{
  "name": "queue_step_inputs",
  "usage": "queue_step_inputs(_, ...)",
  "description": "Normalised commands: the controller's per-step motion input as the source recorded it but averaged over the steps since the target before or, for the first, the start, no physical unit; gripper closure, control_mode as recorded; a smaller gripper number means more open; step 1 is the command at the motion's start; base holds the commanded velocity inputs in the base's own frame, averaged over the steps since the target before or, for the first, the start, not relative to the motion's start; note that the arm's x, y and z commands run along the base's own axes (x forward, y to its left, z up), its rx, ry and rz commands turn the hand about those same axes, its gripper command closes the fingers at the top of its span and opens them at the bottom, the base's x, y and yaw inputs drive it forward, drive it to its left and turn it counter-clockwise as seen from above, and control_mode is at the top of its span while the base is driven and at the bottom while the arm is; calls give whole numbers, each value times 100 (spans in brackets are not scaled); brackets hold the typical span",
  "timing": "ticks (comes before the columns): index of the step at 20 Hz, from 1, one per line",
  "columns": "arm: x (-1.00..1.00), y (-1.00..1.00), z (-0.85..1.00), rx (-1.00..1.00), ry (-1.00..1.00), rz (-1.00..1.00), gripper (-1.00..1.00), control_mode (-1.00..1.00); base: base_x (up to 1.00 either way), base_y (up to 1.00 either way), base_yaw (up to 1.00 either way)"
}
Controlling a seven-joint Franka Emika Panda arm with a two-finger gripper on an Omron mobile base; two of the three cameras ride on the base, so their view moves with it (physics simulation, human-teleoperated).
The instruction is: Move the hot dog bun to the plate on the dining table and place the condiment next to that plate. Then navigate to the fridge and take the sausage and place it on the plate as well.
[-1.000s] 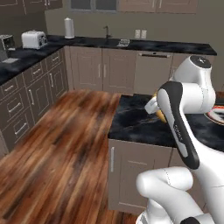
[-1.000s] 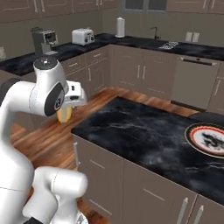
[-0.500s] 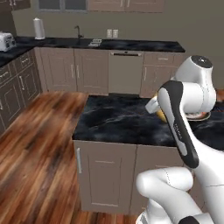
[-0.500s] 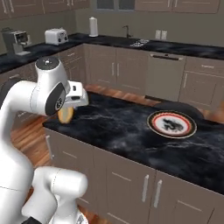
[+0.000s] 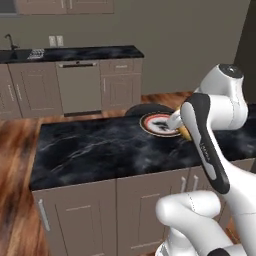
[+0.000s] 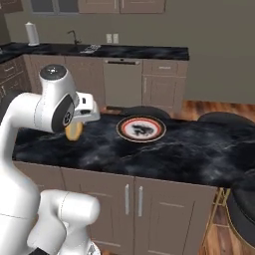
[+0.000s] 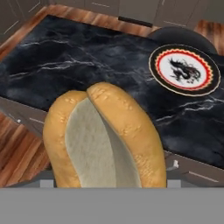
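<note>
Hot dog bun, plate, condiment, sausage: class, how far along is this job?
Done: the hot dog bun is picked up, held in the hand short of the dining table's near edge. In hand: carrying it toward the plate, which has no food on it. Left: set the bun down, place the condiment beside the plate, then fetch the sausage from the fridge.

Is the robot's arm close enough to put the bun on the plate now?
Probably not: the gripper holds the hot dog bun short of the dining table's near edge, though nothing stands between it and the plate.
</note>
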Motion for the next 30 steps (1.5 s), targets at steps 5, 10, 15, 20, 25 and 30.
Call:
queue_step_inputs(5,0,0,0,0,0,0,100,100,73,7,-20)
queue_step_inputs(10,0,0,0,0,0,0,100,100,76,6,-6)
queue_step_inputs(15,0,0,0,0,0,0,100,100,56,-2,-1)
queue_step_inputs(20,31,-3,-1,2,4,0,100,-100,36,-1,0)
queue_step_inputs(25,91,-12,-26,2,20,0,100,-100,0,0,0)
queue_step_inputs(30,47,-22,-45,1,21,0,100,-100,0,0,0)
